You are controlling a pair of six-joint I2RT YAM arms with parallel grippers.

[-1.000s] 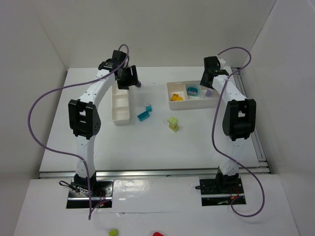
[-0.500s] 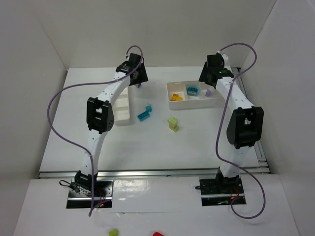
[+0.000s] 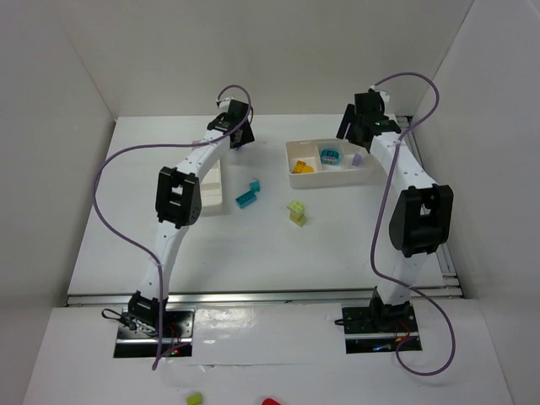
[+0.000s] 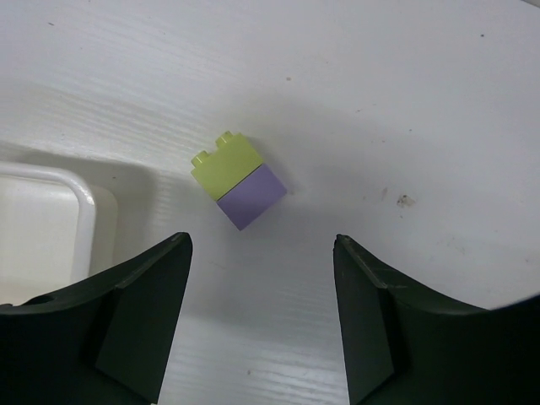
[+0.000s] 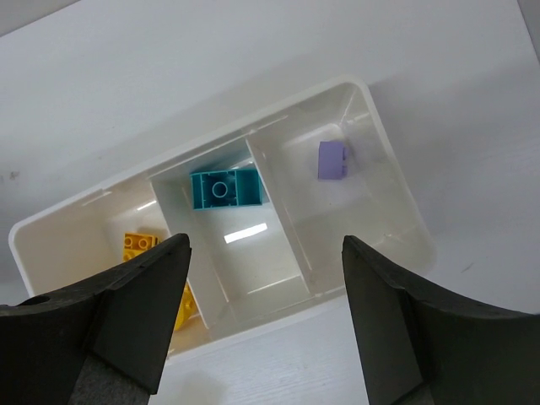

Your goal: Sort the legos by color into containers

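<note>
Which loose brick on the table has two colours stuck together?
The lime-and-purple stack by the left gripper; the teal bricks and lime stack are single-coloured.

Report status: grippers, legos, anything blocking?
Left gripper open over lime-purple stack. Right gripper open above three-compartment tray. Teal bricks, lime bricks loose on table. No obstruction seen.

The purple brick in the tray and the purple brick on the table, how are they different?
The purple brick in the tray sits alone in an end compartment of the wide tray. The purple brick on the table lies outside any tray, on the bare table. The table one is stuck to a lime green brick, while the tray one has nothing attached. Both are the same pale purple.
</note>
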